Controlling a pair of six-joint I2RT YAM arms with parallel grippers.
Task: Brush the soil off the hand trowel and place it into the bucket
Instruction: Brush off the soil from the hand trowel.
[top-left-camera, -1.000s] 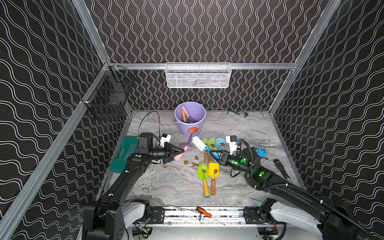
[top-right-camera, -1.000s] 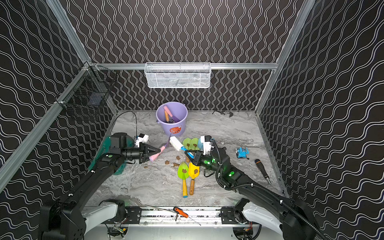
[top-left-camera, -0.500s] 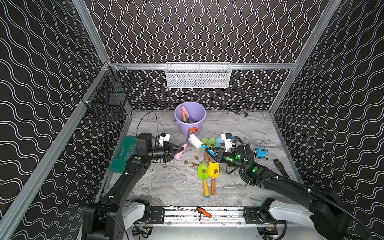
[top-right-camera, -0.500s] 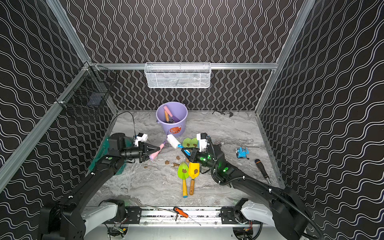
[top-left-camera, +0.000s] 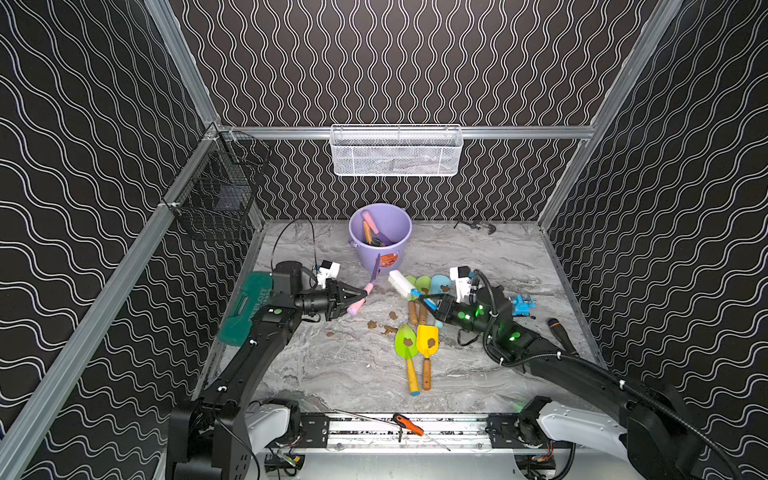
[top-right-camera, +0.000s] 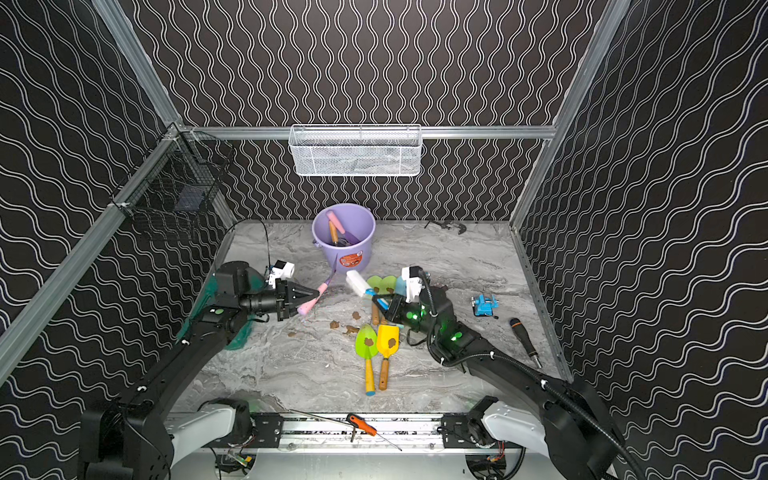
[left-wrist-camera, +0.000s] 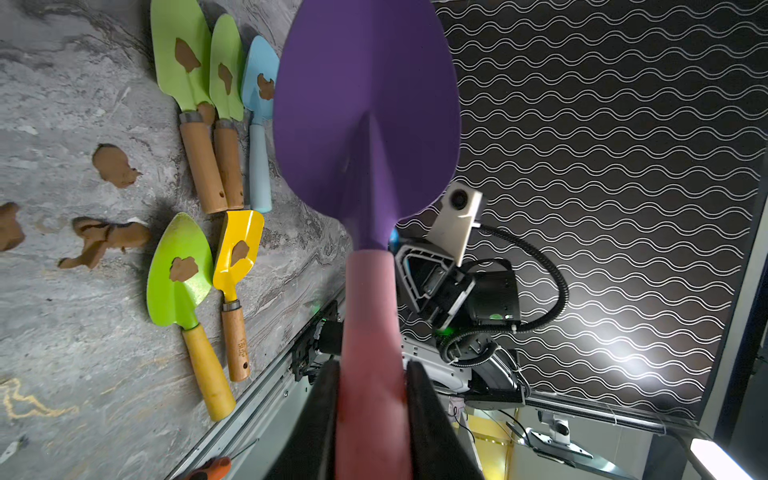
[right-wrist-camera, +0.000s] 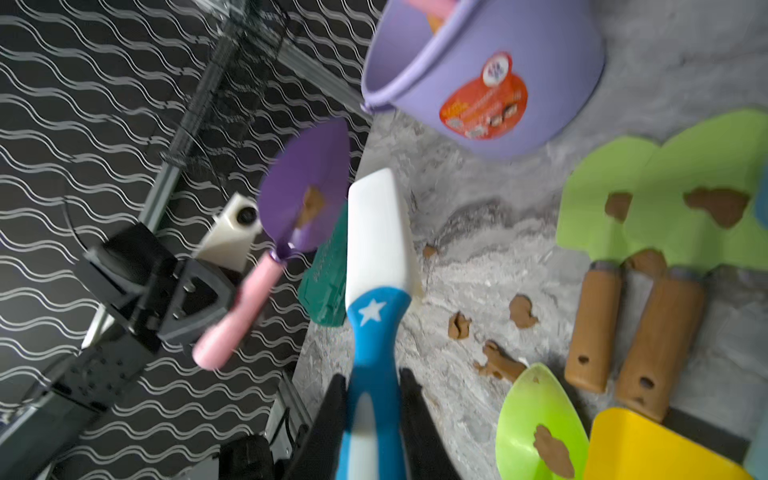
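RAISED FOR BRUSHING: My left tool (top-left-camera: 360, 296) clamps the pink handle of the purple trowel (top-left-camera: 375, 270) and holds it clear of the table (top-left-camera: 332, 374). The blade points up and sits edge-on in both top views, just in front of the bucket (top-left-camera: 365, 257), which stands near the middle of the far edge. The blade's hollow face is turned toward my right tool (top-left-camera: 426, 297), which is closed on the blue handle of the white brush (top-left-camera: 400, 282). The brush head is close beside the blade; I cannot tell whether it touches. In the right wrist view a brown clump of soil (right-wrist-camera: 311, 203) clings to that face. That, I judge, explains the pose: one arm presents, the other sweeps. Loose crumbs (top-left-camera: 388, 330) lie on the table below. A row of three trowels (top-left-camera: 424, 284) waits by the bucket, with a green trowel (top-left-camera: 405, 341) and a yellow trowel (top-left-camera: 429, 338) nearer the front edge, all soiled. A pink and an orange handle (top-left-camera: 367, 224) stick out of the bucket.
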